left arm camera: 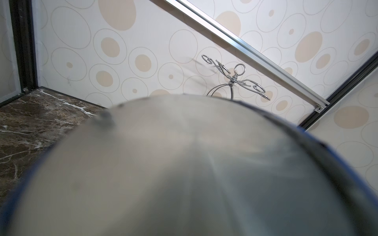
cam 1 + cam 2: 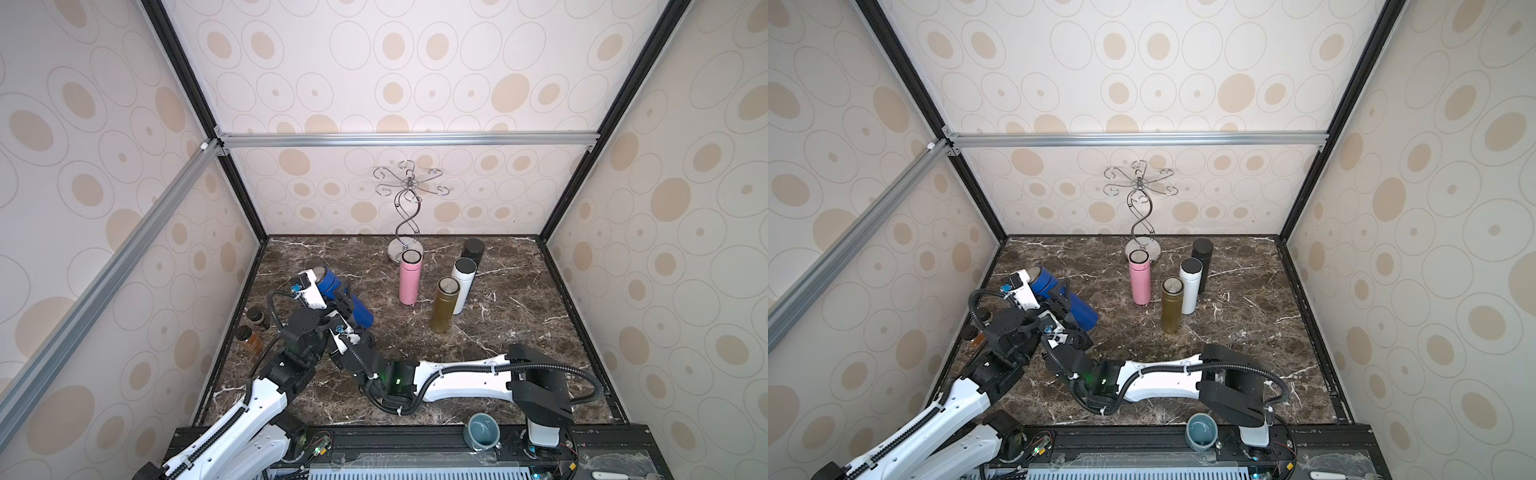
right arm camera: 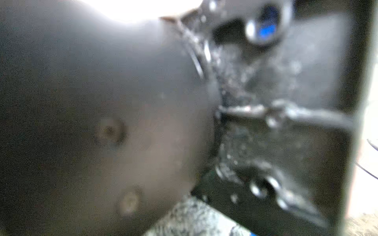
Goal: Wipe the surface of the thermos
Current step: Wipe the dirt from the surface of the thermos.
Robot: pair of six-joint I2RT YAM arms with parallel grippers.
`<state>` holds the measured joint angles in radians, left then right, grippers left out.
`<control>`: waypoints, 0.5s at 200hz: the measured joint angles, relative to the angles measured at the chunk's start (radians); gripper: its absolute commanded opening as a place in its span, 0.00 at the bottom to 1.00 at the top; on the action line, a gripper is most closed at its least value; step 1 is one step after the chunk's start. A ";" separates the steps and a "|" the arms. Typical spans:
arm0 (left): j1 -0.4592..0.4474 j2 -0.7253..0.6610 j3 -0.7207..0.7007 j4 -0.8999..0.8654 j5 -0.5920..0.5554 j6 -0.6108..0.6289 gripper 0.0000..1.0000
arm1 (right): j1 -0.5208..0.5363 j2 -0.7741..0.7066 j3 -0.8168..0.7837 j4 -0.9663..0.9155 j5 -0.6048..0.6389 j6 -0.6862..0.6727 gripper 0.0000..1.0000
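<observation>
One blue thermos (image 2: 362,312) tilts over the left of the marble table (image 2: 498,332), pinched by the left gripper (image 2: 347,301). The right gripper (image 2: 352,331), fingers pressed together, sits at its base. No cloth shows; wiping seems mostly ahead.

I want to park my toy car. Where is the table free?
Most room: the bare marble table between the white thermos and the right wall. Some too behind the blue thermos, by the back wall. Crowded: the front and left, with the left arm, right arm and brown jars.
</observation>
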<state>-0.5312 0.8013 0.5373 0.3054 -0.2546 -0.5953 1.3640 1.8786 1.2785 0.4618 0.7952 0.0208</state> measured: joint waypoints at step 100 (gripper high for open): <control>-0.010 -0.016 0.005 0.009 -0.009 -0.004 0.00 | -0.006 -0.122 -0.217 -0.157 0.034 0.201 0.00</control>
<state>-0.5407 0.7856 0.5423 0.3141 -0.2638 -0.5991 1.3575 1.7561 1.0615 0.3050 0.8295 0.2218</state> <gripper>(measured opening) 0.661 0.085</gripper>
